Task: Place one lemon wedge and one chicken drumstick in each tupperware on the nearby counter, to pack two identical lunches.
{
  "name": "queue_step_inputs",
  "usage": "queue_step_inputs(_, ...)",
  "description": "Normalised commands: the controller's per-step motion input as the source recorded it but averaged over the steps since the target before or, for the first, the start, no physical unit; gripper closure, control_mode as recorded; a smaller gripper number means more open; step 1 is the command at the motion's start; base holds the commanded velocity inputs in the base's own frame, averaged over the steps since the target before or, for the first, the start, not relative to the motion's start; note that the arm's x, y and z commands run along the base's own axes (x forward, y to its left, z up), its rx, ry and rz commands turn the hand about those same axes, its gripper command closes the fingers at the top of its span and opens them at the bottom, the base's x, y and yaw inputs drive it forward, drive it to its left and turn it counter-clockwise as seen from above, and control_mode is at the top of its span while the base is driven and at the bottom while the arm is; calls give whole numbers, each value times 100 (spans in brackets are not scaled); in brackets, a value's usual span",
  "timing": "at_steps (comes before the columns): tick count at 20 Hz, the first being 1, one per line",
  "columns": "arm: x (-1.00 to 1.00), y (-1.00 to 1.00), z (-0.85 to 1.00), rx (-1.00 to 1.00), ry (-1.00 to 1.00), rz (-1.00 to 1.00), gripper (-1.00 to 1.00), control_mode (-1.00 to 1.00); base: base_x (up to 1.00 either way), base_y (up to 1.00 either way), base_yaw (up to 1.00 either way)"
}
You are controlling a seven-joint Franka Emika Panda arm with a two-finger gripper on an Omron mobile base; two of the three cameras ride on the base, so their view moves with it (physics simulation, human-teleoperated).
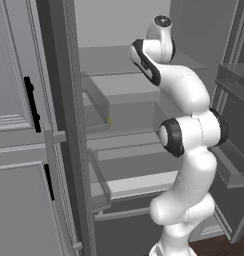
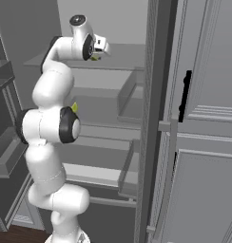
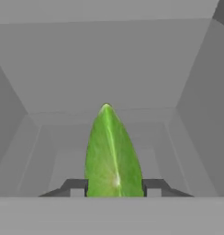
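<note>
In the hand view a yellow-green lemon wedge (image 3: 113,151) stands point up between my two dark fingertips (image 3: 76,186), which press on its sides. My gripper (image 3: 114,186) is shut on this wedge. In the right base view the gripper (image 2: 100,53) is raised at the upper fridge shelf (image 2: 122,57), with a bit of the wedge (image 2: 94,58) showing under the hand. A second lemon wedge (image 2: 74,107) (image 1: 109,120) lies one shelf lower. The chicken drumsticks, the tupperware and the counter are out of view.
I face an open grey fridge with several shelves (image 1: 129,117) and clear side bins (image 1: 96,102). Its open door with racks (image 1: 234,150) stands on the right. Grey panelled doors with black handles (image 2: 186,95) (image 1: 30,102) flank the opening.
</note>
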Motion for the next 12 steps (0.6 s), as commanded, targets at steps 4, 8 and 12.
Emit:
queue_step_inputs(4,-100,2,-15,0,0,0,100,-100,0,0,0)
queue_step_inputs(8,-100,1,-26,0,0,0,100,-100,0,0,0)
queue_step_inputs(12,-100,1,-26,0,0,0,100,-100,0,0,0)
